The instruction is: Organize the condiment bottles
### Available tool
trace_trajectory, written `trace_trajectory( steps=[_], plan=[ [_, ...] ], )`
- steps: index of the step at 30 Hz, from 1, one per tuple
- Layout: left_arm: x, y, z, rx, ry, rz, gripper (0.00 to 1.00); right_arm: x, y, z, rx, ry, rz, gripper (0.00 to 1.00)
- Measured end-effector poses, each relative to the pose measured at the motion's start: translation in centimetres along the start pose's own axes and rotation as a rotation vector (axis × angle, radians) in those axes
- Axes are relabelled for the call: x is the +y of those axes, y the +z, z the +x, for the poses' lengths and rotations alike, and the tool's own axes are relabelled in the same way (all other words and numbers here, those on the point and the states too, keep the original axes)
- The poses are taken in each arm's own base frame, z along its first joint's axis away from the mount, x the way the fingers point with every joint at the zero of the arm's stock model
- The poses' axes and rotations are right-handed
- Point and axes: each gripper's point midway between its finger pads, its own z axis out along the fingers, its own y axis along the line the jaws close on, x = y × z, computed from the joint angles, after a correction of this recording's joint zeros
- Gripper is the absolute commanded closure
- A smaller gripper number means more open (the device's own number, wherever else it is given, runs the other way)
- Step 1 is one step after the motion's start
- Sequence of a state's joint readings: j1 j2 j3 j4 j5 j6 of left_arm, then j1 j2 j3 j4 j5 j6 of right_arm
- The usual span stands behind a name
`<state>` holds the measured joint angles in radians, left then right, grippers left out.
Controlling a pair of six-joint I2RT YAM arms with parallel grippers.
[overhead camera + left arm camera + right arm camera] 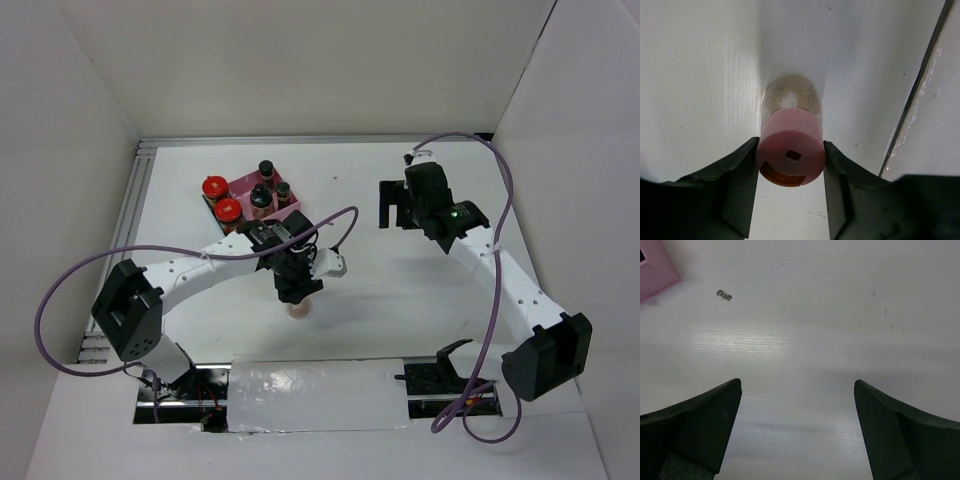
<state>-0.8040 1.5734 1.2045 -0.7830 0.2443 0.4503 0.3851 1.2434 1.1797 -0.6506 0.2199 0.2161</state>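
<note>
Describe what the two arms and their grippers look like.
The left arm and right arm have white links with black joint housings and black wrists. A purple cable loops along each. The left gripper and right gripper have dark, wedge-shaped fingers. A small green light shows on the right wrist.

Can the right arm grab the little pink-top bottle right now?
Probably not. The left claw is shut on the pink-top bottle, with its arm above it. The right claw hangs open over the table, well off to the side.
</note>
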Motion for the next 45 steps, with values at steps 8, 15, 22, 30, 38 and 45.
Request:
trace_trajectory(
  steps=[8,15,22,30,38,45],
  plan=[
    [0.6,-0.9,-0.6,-0.024,-0.044,-0.003,1.00,-0.1,0.1,0.4,0.010,-0.003,0.003,0.00],
    [9.7,-11.1,-7.3,-0.307,-0.188,-0.209,1.00,0.0,0.1,0.4,0.010,-0.002,-0.001,0.00],
    [21.2,-23.2,-7.1,-0.538,-0.347,-0.558,1.00,0.3,0.7,0.9,0.033,-0.011,-0.004,0.00],
    [29.3,-23.9,-1.4,-0.493,-0.513,-0.690,1.00,1.2,1.7,1.9,0.071,-0.036,-0.011,0.00],
    [32.2,-19.0,1.2,-0.371,-0.544,-0.665,1.00,2.1,2.4,2.8,0.101,-0.067,-0.007,0.00],
    [32.7,-18.6,2.2,-0.330,-0.531,-0.681,1.00,2.3,2.4,2.9,0.099,-0.079,0.001,0.00]
  ],
)
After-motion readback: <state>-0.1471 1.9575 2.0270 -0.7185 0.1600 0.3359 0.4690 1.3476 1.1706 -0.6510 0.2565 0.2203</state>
